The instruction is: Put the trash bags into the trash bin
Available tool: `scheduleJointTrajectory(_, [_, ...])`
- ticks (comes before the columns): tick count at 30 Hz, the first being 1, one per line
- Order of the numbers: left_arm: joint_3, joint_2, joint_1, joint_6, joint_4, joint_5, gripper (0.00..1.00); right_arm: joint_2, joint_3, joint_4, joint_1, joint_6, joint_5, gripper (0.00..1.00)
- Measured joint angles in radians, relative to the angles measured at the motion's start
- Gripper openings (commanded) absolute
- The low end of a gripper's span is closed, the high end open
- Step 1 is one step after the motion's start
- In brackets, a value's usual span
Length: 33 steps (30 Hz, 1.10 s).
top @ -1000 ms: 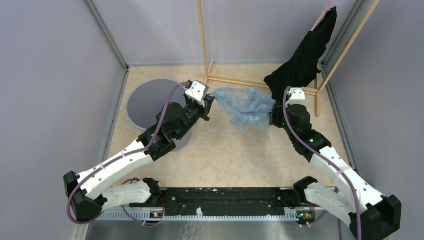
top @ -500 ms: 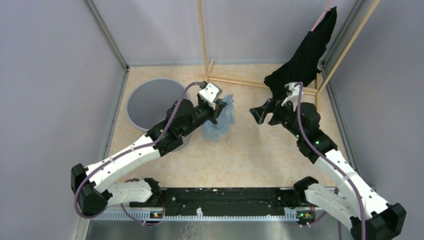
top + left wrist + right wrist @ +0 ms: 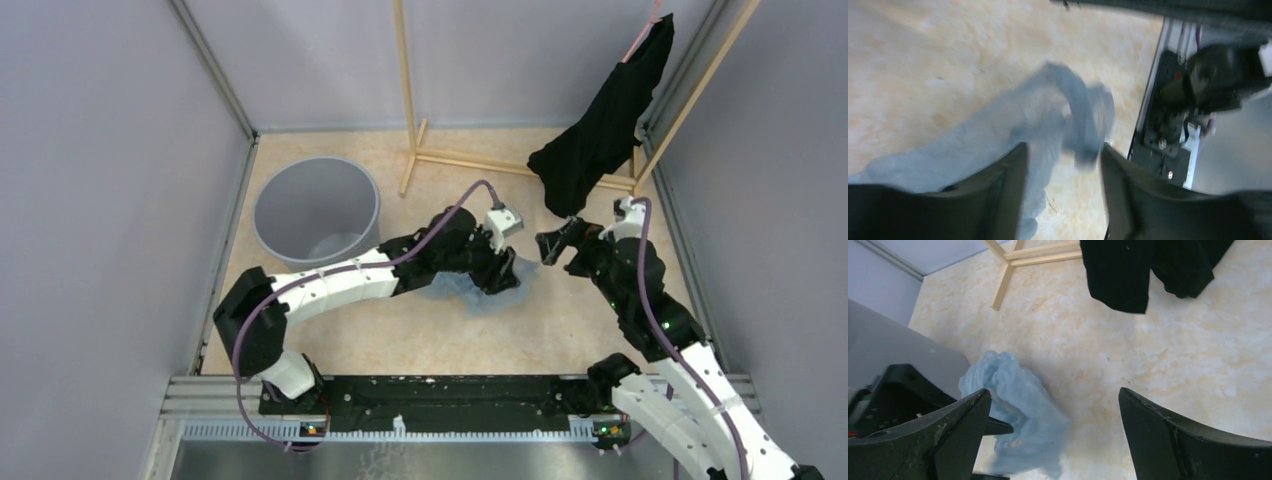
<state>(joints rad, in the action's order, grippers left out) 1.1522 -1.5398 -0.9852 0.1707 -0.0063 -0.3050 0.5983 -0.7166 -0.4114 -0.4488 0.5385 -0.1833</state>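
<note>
One pale-blue trash bag (image 3: pixel 478 298) is still in the air, crumpled, above the bench (image 3: pixel 400 335), right of centre. It is well apart from the trash bin (image 3: pixel 285 195), which stands upright at the far left. The left tool (image 3: pixel 503 268) reaches across from its side and sits right over the bag. The overhead view hides its jaws. The blurred left wrist view shows them parted, the bag running loose between the fingers (image 3: pixel 998 190) and bare bench showing in the gap. The right tool (image 3: pixel 556 244) hovers just beside the bag, released and spread wide, and its own camera shows the bag below with nothing grasped. A black garment (image 3: pixel 600 130) hangs from a wooden frame (image 3: pixel 404 90) at the back right, its hem near the right tool. The bench is mottled beige, closed in by plain grey walls (image 3: pixel 100 150).
</note>
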Motion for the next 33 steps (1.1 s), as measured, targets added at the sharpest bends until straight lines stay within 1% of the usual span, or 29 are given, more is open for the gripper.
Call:
scheduleJointTrajectory(1, [0.0, -0.019, -0.015, -0.001, -0.014, -0.012, 0.82, -0.027, 0.015, -0.017, 0.0, 0.007, -0.007, 0.98])
scheduleJointTrajectory(3, [0.004, -0.043, -0.045, 0.006, -0.056, -0.026, 0.97, -0.085, 0.041, -0.049, 0.0, 0.014, -0.013, 0.98])
scheduleJointTrajectory(4, [0.007, -0.045, -0.057, 0.005, -0.078, -0.031, 0.98, -0.105, 0.048, -0.068, 0.0, 0.016, -0.016, 0.98])
scheduleJointTrajectory(7, [0.019, -0.014, -0.071, -0.012, -0.104, -0.009, 0.98, -0.12, 0.048, -0.101, 0.0, 0.021, -0.013, 0.98])
scheduleJointTrajectory(10, [0.019, 0.077, -0.067, -0.042, -0.114, 0.051, 0.98, -0.108, 0.047, -0.123, 0.0, 0.011, 0.032, 0.98])
scheduleJointTrajectory(14, [0.021, 0.218, -0.063, -0.079, -0.093, 0.143, 0.99, -0.038, 0.047, -0.159, 0.0, 0.017, 0.1, 0.99])
scheduleJointTrajectory(16, [0.037, 0.242, -0.063, -0.091, -0.092, 0.19, 0.98, -0.012, 0.05, -0.172, 0.0, 0.039, 0.102, 0.99])
scheduleJointTrajectory(17, [0.05, 0.236, -0.063, -0.092, -0.092, 0.205, 0.98, 0.0, 0.051, -0.182, 0.0, 0.061, 0.093, 0.99])
scheduleJointTrajectory(18, [0.071, 0.217, -0.063, -0.092, -0.101, 0.224, 0.94, 0.009, 0.059, -0.185, 0.0, 0.084, 0.076, 0.99])
scheduleJointTrajectory(21, [0.126, 0.119, -0.063, -0.086, -0.141, 0.296, 0.88, 0.019, 0.108, -0.214, 0.0, 0.185, -0.023, 0.98])
scheduleJointTrajectory(23, [0.157, 0.041, -0.063, -0.066, -0.2, 0.356, 0.89, 0.016, 0.142, -0.236, 0.0, 0.239, -0.095, 0.97])
scheduleJointTrajectory(26, [0.175, -0.045, -0.063, -0.007, -0.308, 0.428, 0.95, 0.017, 0.189, -0.27, 0.0, 0.317, -0.197, 0.96])
scheduleJointTrajectory(29, [0.133, -0.053, -0.063, 0.06, -0.373, 0.465, 0.97, 0.044, 0.193, -0.314, 0.0, 0.386, -0.26, 0.96])
scheduleJointTrajectory(33, [0.072, -0.023, -0.063, 0.133, -0.383, 0.478, 0.98, 0.089, 0.193, -0.316, 0.0, 0.437, -0.278, 0.95])
